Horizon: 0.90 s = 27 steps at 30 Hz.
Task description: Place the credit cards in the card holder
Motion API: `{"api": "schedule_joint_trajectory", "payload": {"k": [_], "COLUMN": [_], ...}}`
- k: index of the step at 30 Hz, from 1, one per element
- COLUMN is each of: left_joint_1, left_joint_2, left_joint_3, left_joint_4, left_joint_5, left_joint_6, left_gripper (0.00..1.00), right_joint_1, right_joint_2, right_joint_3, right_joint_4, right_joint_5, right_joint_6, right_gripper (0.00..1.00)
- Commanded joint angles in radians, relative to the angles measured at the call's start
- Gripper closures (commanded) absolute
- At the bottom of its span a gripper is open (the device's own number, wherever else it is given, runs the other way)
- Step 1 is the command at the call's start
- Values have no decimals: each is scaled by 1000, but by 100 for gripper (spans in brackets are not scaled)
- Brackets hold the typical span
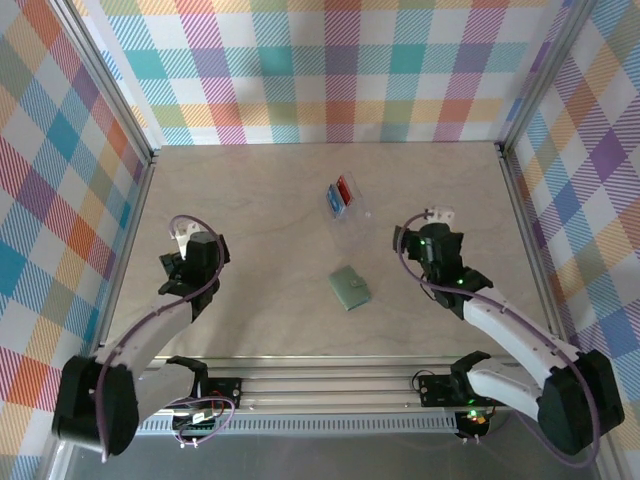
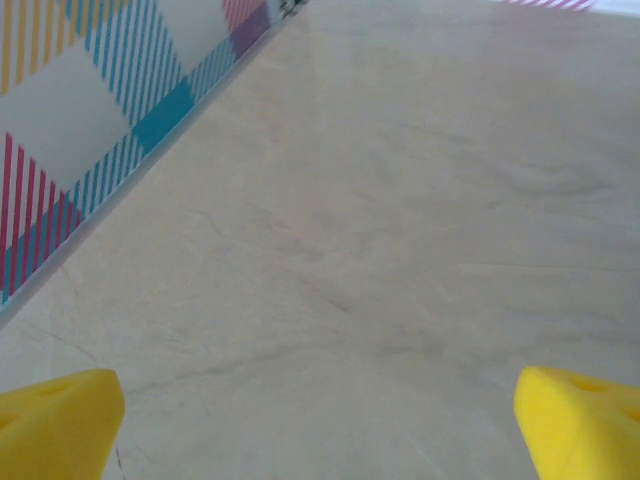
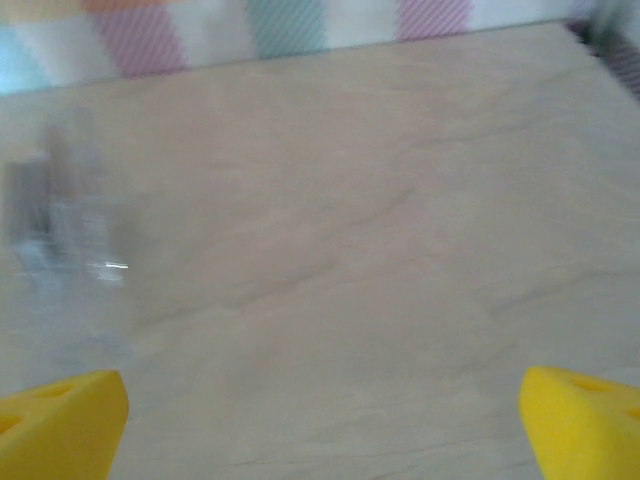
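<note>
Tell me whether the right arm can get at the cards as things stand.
Probably yes. The right gripper is open, with bare table between it and the cards, which sit in a clear tray to its left.

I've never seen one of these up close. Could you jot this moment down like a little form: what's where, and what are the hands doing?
Cards: red and blue credit cards, inside a clear tray mid-table
Wallet: green card holder, looks folded shut, lying apart from the tray, nearer the arms
Left hand: open, holding nothing
Right hand: open, holding nothing
Progress: no card in the holder yet
</note>
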Motion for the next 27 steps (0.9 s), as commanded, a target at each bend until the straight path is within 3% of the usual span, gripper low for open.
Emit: {"api": "schedule_joint_trajectory", "payload": {"k": [1, 3, 5, 6, 7, 9, 12, 16, 19, 21, 25, 27], "left_joint_1": [32, 56, 92, 102, 108, 147, 156, 153, 139, 135, 135, 135], "left_joint_2": [107, 198, 303, 315, 343, 417, 400, 445, 455, 456, 455, 453], "left_joint_3": [-57, -53, -47, -15, -23, -78, -114, -95, -99, -98, -103, -108], "left_joint_4": [358, 431, 536, 486, 537, 726, 760, 761, 780, 779, 787, 795], "left_joint_5": [63, 106, 190, 232, 285, 328, 382, 385, 355, 348, 348, 350], "left_joint_6": [106, 116, 123, 132, 167, 149, 149, 158, 166, 167, 166, 165], "left_gripper": [0, 0, 0, 0, 0, 0, 0, 0, 0, 0, 0, 0], "right_joint_1": [-114, -176, -211, -224, -242, -264, -278, -283, -297, -312, -328, -363], "right_joint_2": [27, 79, 142, 172, 216, 227, 264, 245, 324, 306, 466, 475], "right_joint_3": [-52, -49, -89, -110, -139, -106, -92, -92, -218, -212, -213, -189], "right_joint_4": [254, 279, 423, 496, 597, 553, 613, 534, 787, 745, 911, 848], "right_joint_5": [-76, -105, -122, -139, -171, -238, -291, -307, -211, -331, -313, -350], "right_joint_6": [-127, -142, -184, -195, -203, -220, -263, -292, -266, -291, -275, -237], "right_gripper": [0, 0, 0, 0, 0, 0, 0, 0, 0, 0, 0, 0]}}
